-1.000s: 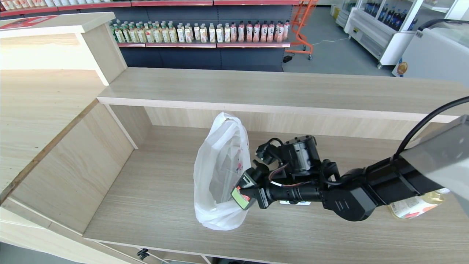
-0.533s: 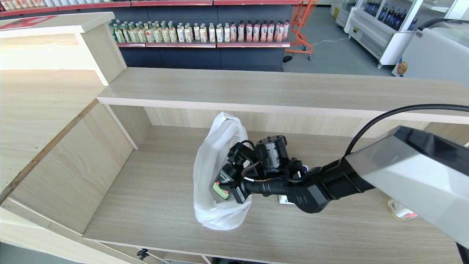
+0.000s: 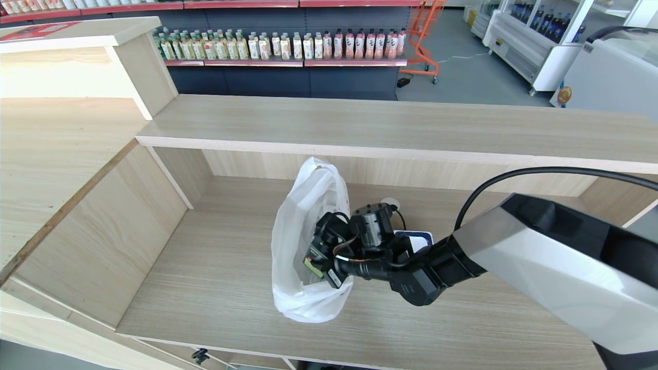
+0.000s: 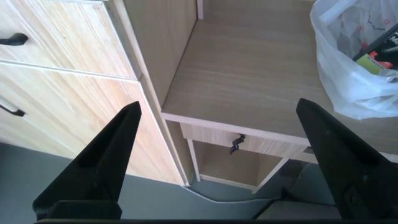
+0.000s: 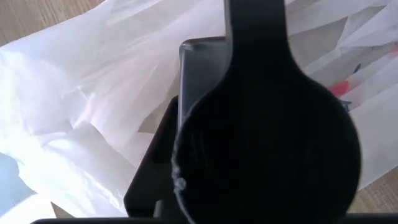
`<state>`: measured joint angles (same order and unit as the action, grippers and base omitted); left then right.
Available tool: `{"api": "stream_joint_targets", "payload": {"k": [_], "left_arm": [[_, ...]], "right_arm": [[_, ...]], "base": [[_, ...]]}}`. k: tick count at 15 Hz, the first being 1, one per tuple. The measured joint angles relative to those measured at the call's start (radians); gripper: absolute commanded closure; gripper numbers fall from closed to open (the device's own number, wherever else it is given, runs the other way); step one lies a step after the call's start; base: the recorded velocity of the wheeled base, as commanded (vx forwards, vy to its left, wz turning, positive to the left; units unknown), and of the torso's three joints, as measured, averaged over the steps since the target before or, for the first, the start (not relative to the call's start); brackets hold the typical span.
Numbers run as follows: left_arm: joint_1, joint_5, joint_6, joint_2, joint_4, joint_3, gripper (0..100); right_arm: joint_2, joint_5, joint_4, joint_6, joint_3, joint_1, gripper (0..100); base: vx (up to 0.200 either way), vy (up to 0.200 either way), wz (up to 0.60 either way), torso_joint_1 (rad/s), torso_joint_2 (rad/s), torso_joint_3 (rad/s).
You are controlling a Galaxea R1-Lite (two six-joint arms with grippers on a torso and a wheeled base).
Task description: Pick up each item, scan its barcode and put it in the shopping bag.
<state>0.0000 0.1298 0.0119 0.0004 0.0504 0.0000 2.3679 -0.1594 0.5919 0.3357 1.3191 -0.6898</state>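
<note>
Item: small dark box (image 3: pixel 310 265), pinched by your right gripper (image 3: pixel 317 258) inside the shopping bag (image 3: pixel 300 221) on the counter (image 3: pixel 216 288), per head view. Left wrist view adds your left gripper (image 4: pixel 219 107), spread wide, off the counter's edge.

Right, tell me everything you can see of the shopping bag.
The shopping bag is thin, translucent white plastic with some red print, crumpled at its base. It stands upright on the wooden counter, handles at the top, mouth open toward the robot's right. The right gripper is inside the mouth, holding a dark item with a green and red label.
</note>
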Motion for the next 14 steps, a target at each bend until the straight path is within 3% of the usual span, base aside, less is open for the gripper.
{"api": "stream_joint_targets", "payload": {"k": [4, 5, 9, 14], "left_arm": [[0.000, 0.000, 0.000, 0.000, 0.000, 0.000, 0], [0.000, 0.000, 0.000, 0.000, 0.000, 0.000, 0], [0.000, 0.000, 0.000, 0.000, 0.000, 0.000, 0], [0.000, 0.000, 0.000, 0.000, 0.000, 0.000, 0]], "right_arm": [[0.022, 0.033, 0.005, 0.036, 0.005, 0.004, 100], [0.025, 0.033, 0.007, 0.056, 0.005, 0.008, 0], [0.025, 0.032, 0.032, 0.044, -0.008, 0.017, 0], [-0.115, 0.022, 0.031, -0.294, -0.104, 0.023, 0]], "base": [[0.000, 0.000, 0.00, 0.000, 0.00, 0.000], [0.000, 0.000, 0.00, 0.000, 0.00, 0.000], [0.000, 0.000, 0.00, 0.000, 0.00, 0.000], [0.000, 0.000, 0.00, 0.000, 0.00, 0.000]]}}
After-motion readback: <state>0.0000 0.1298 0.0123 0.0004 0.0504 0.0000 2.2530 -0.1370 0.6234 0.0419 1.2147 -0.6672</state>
